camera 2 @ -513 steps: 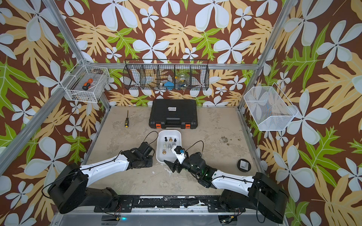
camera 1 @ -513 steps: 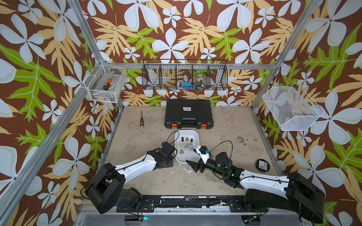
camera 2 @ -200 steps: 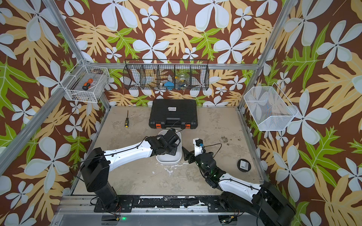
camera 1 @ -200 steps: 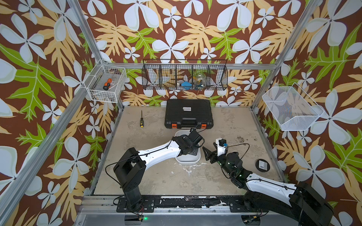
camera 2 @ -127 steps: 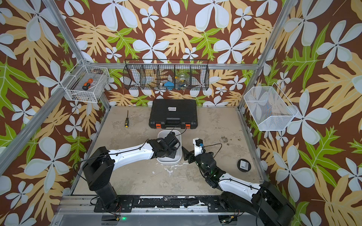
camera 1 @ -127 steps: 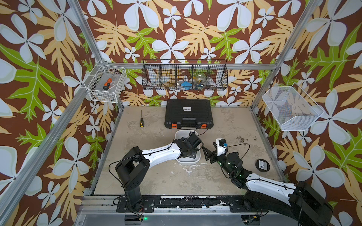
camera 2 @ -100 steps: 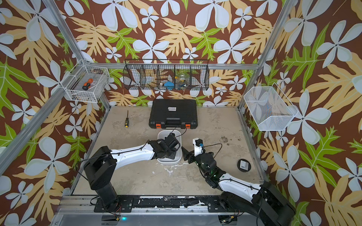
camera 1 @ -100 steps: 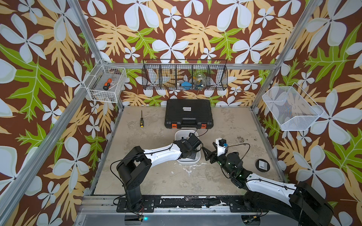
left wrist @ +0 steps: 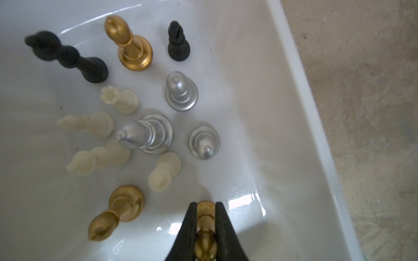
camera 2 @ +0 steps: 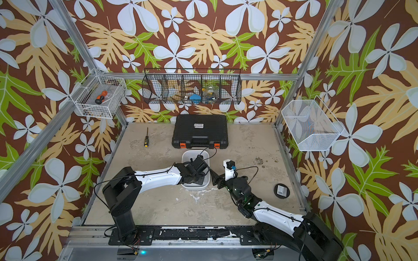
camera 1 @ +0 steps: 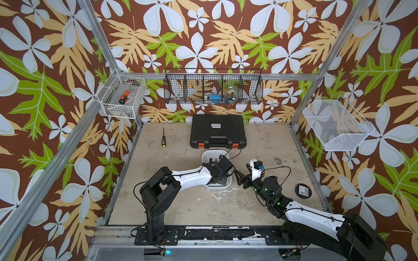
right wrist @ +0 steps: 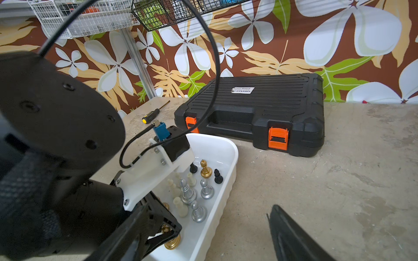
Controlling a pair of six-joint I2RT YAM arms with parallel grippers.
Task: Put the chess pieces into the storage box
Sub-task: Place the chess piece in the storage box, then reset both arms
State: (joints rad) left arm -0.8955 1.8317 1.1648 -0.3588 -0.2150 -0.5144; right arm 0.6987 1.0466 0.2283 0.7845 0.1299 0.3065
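The storage box [camera 1: 206,156] is a white tray in front of the black case, seen in both top views [camera 2: 186,156]. Several chess pieces stand upright inside it: silver [left wrist: 156,135], gold [left wrist: 133,45], black [left wrist: 67,56] and cream [left wrist: 119,99]. My left gripper [left wrist: 205,204] reaches into the box's near end [camera 1: 219,179] and is shut on a gold chess piece [left wrist: 205,239]. The piece's base [right wrist: 173,243] is at the box floor about midway across. My right gripper [camera 1: 243,175] stands open just right of the box, low over the table, with nothing in it. Both of its fingers [right wrist: 289,235] show.
A black toolcase [camera 1: 218,131] with orange latches lies behind the box. A yellow-tipped screwdriver [camera 1: 163,140] lies at the back left and a black round disc [camera 1: 303,191] at the right. Wire baskets [camera 1: 123,96] hang on the walls.
My left arm came from the box's left side over the box with the gold piece, then drew slightly toward the near end. My right gripper withdrew from the box to its right.
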